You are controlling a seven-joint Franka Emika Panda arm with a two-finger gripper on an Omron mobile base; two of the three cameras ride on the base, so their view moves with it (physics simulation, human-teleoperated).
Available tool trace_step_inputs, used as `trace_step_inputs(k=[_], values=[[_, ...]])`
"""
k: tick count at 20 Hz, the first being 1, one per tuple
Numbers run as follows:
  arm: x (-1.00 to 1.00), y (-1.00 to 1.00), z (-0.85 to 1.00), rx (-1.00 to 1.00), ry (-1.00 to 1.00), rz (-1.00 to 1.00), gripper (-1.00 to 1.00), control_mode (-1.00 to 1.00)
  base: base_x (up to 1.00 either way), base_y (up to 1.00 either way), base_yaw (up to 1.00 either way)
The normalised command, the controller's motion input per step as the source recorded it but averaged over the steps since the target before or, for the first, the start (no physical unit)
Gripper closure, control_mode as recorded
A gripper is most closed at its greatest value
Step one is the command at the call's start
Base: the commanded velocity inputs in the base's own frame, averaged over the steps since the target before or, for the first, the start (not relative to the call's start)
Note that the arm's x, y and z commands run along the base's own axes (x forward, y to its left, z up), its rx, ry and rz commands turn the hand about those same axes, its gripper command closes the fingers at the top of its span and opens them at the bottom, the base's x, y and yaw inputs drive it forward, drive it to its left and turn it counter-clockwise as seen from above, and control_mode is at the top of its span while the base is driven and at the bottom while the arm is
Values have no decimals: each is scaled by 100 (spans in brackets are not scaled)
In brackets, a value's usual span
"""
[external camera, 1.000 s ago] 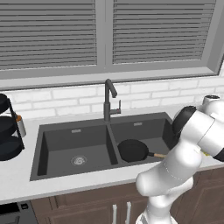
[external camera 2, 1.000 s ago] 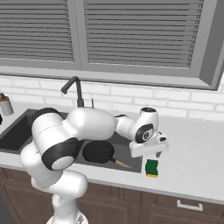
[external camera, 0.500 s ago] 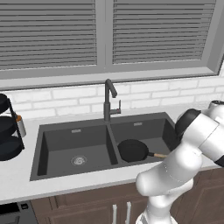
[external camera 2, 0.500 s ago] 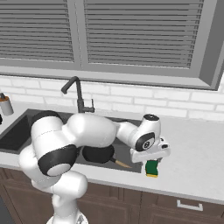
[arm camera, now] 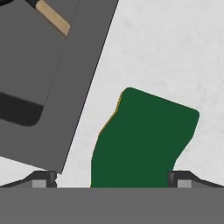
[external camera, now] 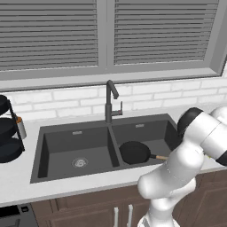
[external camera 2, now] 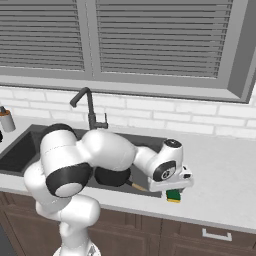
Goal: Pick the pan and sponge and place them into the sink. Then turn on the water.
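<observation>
The sponge [arm camera: 140,140], green side up, lies on the white counter just right of the sink [external camera: 66,142]. My gripper [arm camera: 113,180] is open right above it, pointing down, with one fingertip on each side of the sponge. In the right base view the gripper [external camera 2: 175,188] sits just over the sponge [external camera 2: 174,196] near the counter's front edge. The black pan [external camera: 135,152] lies in the right basin, its tan-tipped handle [arm camera: 53,18] pointing toward the sponge. The dark faucet [external camera: 111,99] stands behind the divider; no water runs from it.
A rack of black round tiers [external camera: 6,133] and a small bottle [external camera: 20,127] stand on the counter left of the sink. A brick wall and a window sill lie behind. White counter [external camera 2: 225,170] stretches right of the sponge.
The hand has come down toward the sponge, jaws staying open. The pan and the sponge have not moved.
</observation>
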Motion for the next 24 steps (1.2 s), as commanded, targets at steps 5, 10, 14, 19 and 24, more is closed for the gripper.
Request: trace_step_inputs(k=[5, 10, 14, 19, 24], values=[[0, -23, -11, 5, 0, -3, -100, -100, 0, 0, 0], [1, -7, -32, 1, 0, 0, -100, -100, 0, 0, 0], [0, 0, -51, 0, 0, 0, 100, -100, 0, 0, 0], [-2, 0, -5, 0, 0, 0, 100, -100, 0, 0, 0], [-3, 66, 29, -1, -15, 7, 100, -100, 0, 0, 0]])
